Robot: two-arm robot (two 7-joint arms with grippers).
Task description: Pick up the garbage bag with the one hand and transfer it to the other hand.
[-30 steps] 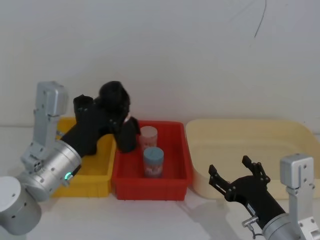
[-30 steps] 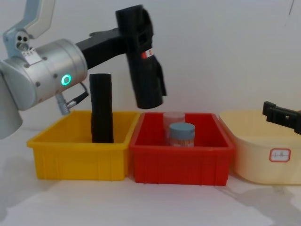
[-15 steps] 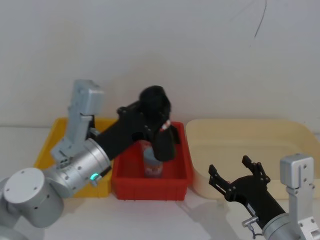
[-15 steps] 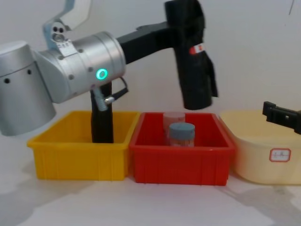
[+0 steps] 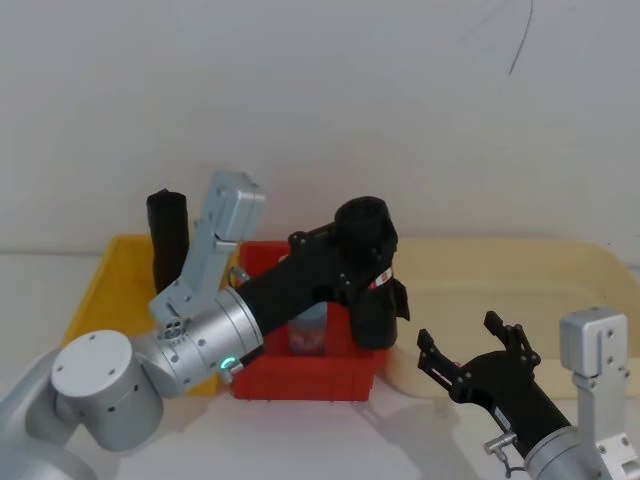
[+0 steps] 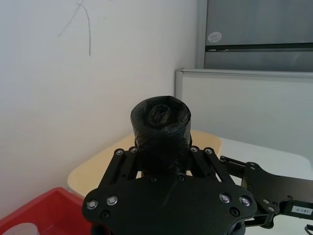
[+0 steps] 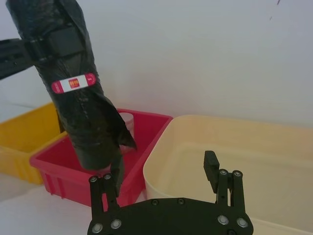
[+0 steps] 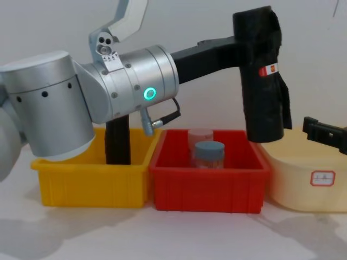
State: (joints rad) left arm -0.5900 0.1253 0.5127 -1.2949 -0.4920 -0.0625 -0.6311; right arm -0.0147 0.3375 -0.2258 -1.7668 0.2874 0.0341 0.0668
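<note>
The left gripper (image 5: pixel 350 262), at the end of the thick silver arm with the green ring light, is reached out to the right across the red bin (image 8: pixel 209 190) and is closed tight round the upper part of the garbage bag (image 8: pixel 263 81). From the chest view its fingers are mostly hidden behind the roll, so the grip is plainer from the left wrist view, where the black links sit on either side of the roll's rumpled top. The bag hangs clear in the air, close to upright with a slight lean, and its lower end is over the spot where the red bin's right end meets the cream tub (image 8: pixel 303 187). The small red-and-white sticker (image 8: pixel 269 69) faces forward, and a loose flap of plastic sticks out low on one side. The right gripper (image 5: pixel 462 345) waits low at the front right with its fingers spread wide and nothing between them; it is near the bag but apart from it, and in the chest view it is cut off by the right edge. In the yellow bin (image 8: pixel 92 187) stands the other black roll (image 8: pixel 117 143), its top hidden by the silver arm and its foot by the bin wall. Two jars stand in the red bin, a blue-lidded jar (image 8: pixel 209 154) in front of a clear jar (image 8: pixel 200 135); what they hold is hard to make out.
</note>
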